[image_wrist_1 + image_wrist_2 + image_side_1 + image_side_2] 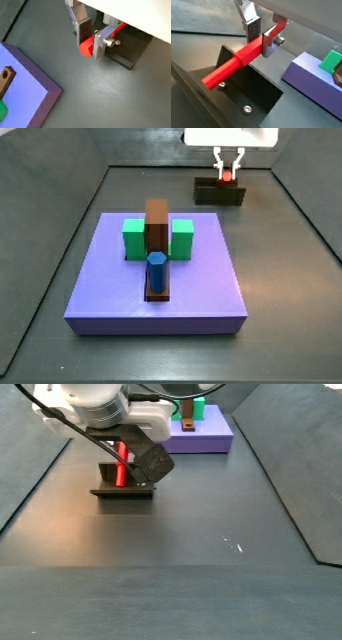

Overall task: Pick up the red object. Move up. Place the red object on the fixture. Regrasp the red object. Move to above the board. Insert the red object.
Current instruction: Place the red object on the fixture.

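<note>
The pincer (261, 34) hangs over the fixture (219, 192) at the far end of the floor, its two silver fingers (99, 44) closed onto the red object (234, 63) with no gap showing at the pads. In a wrist view the red peg runs out long from between the fingers, slanting down across the fixture's dark wall (258, 92); in a side view it stands nearly upright in the pincer (123, 454) with its lower end down at the fixture (123, 491), though whether it touches there I cannot tell. The board (158, 278) lies well apart from the fixture, nearer in the other side view, carrying two green blocks (134, 238) either side of a long brown bar (158, 228), with a blue peg (156, 271) standing at the bar's near end. In both wrist views a corner of the board (30, 85) shows beside the pincer
</note>
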Controlling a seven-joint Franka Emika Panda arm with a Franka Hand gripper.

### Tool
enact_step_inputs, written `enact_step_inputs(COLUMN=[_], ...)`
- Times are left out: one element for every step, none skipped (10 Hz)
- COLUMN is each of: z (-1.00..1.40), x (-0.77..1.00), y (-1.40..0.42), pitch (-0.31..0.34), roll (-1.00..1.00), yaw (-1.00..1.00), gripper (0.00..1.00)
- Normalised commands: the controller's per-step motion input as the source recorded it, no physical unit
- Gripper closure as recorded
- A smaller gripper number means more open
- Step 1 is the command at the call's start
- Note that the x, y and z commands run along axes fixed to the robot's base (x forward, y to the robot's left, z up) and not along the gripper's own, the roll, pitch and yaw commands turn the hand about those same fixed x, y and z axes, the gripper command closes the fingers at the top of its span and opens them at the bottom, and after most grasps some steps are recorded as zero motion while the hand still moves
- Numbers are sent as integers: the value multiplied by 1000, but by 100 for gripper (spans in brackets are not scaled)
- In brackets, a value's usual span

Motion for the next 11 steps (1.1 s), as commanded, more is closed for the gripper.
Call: enact_step_inputs(z=[-14, -69, -80, -83, -117, -120, -140, -240, -226, -180, -37], x=[0, 0, 0, 0, 0, 0, 0, 0, 0, 0, 0], y=[0, 0, 0, 0, 0, 0, 23, 100, 131, 186, 186], pitch=[154, 51, 0, 0, 0, 0, 0, 0, 0, 0, 0], roll=[-260, -269, -331, -383, -374, -380, -331, -63, 0, 0, -71], yaw=[-46, -29, -11, 0, 0, 0, 0, 0, -51, -83, -86], gripper=[100, 100, 100, 100, 100, 100, 100, 100, 100, 100, 100])
